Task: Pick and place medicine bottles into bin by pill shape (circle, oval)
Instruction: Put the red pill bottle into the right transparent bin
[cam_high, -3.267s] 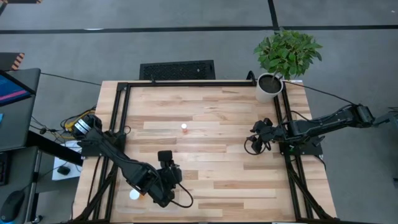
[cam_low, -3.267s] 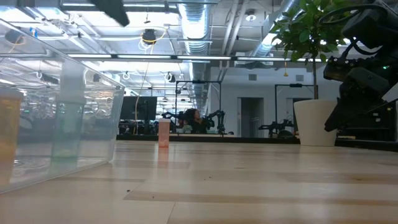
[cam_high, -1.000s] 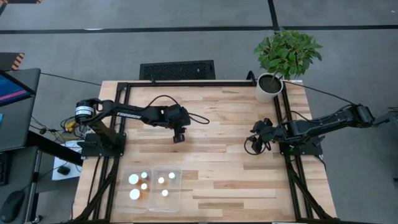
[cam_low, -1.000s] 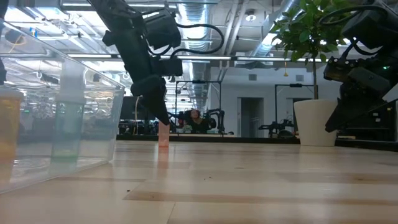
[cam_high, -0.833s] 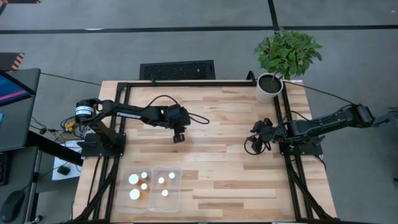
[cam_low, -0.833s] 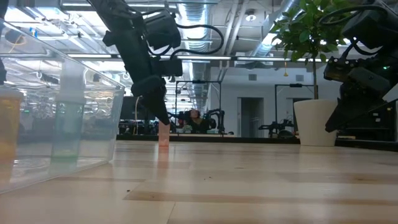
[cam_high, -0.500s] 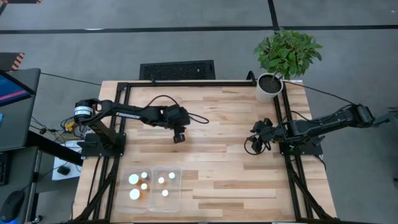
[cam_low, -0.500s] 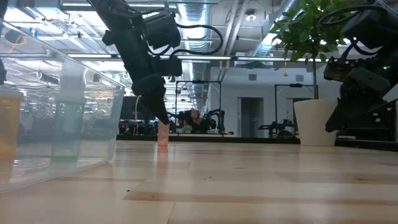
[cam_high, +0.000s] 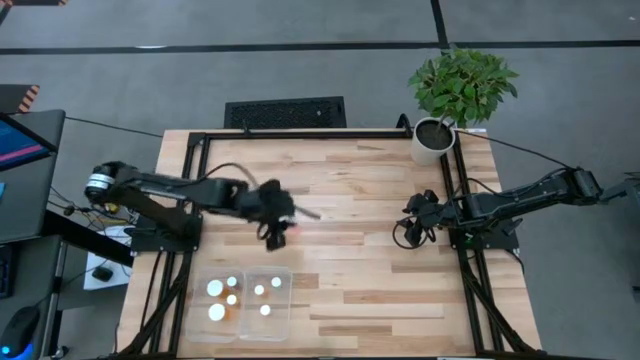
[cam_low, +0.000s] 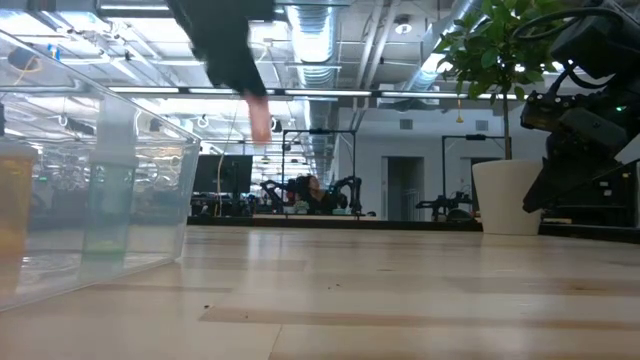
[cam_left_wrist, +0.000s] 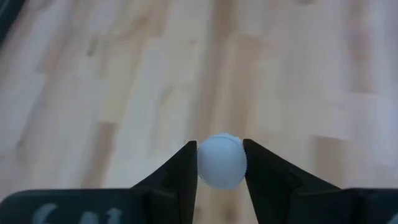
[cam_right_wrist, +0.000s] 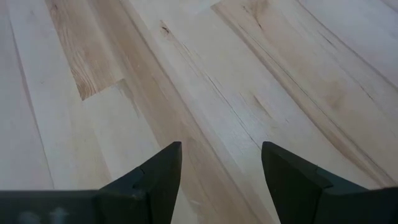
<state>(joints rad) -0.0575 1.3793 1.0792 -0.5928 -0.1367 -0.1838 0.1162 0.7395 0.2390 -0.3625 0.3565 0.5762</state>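
A medicine bottle (cam_left_wrist: 222, 160) is being held clamped by its cap in the left end effector (cam_left_wrist: 221, 165) above the desk (cam_high: 370, 290); that narrow grip risks slipping before the bin (cam_high: 282, 322) below it is reached.

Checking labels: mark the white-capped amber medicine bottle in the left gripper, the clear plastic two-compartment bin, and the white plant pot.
white-capped amber medicine bottle (cam_left_wrist: 221, 160): left wrist view, on its round cap.
clear plastic two-compartment bin (cam_high: 288, 272): high view, on its corner rim.
white plant pot (cam_high: 428, 150): high view, on its side wall.
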